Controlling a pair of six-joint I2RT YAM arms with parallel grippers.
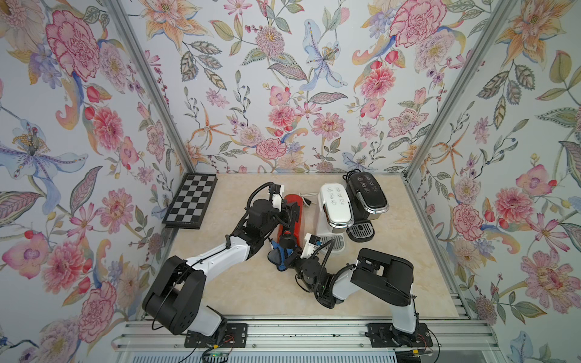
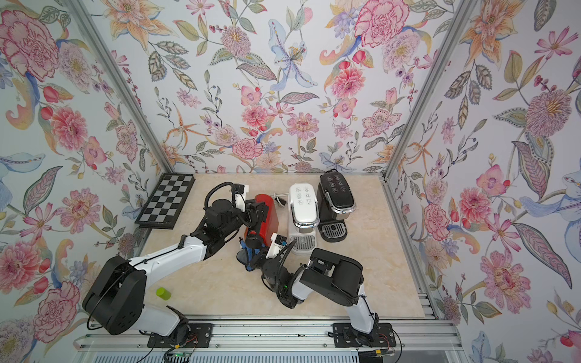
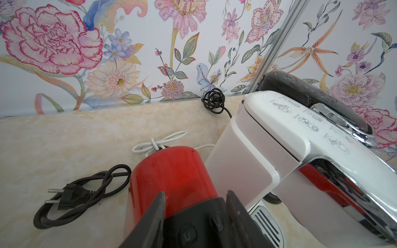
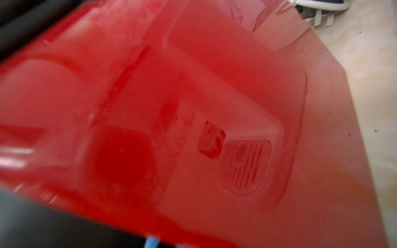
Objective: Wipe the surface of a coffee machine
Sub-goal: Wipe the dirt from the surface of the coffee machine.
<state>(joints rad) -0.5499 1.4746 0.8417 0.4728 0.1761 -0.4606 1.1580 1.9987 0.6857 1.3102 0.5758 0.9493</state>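
1. Red coffee machine [image 1: 298,226] stood on the table [image 1: 245,292] just beside the white coffee machine [image 1: 334,204], on the side toward the left arm. Both top views showed it there [image 2: 267,217].
2. The left gripper [image 1: 291,210] reached over the red machine's top from the side away from the white coffee machine. In the left wrist view its dark fingers [image 3: 154,214] sat on either side of the machine's black button panel, partly apart and not yet clasping the machine.
3. The right gripper [image 1: 290,262] was at the red machine's front end, near the white coffee machine's drip grille. Its jaws were closed on a blue cloth [image 1: 284,256] that sat below the red machine's black spout. Whether the cloth touched the machine could not be told.
4. The right wrist view was filled by the blurred, glossy red side of the machine, with a sliver of the cloth [image 4: 152,241] at the edge.
5. A black coffee machine [image 1: 366,191] stood just beside the white coffee machine, on the side away from the red one.
6. A bundled white cord [image 3: 159,142] lay behind the red machine, near the white coffee machine's back. A black plug cord [image 3: 81,193] lay beyond the red machine, apart from the white one.
7. A chessboard [image 1: 191,201] lay well apart from the white coffee machine, past the red one. A small green cylinder [image 2: 163,293] lay farther off, by the left arm's base.
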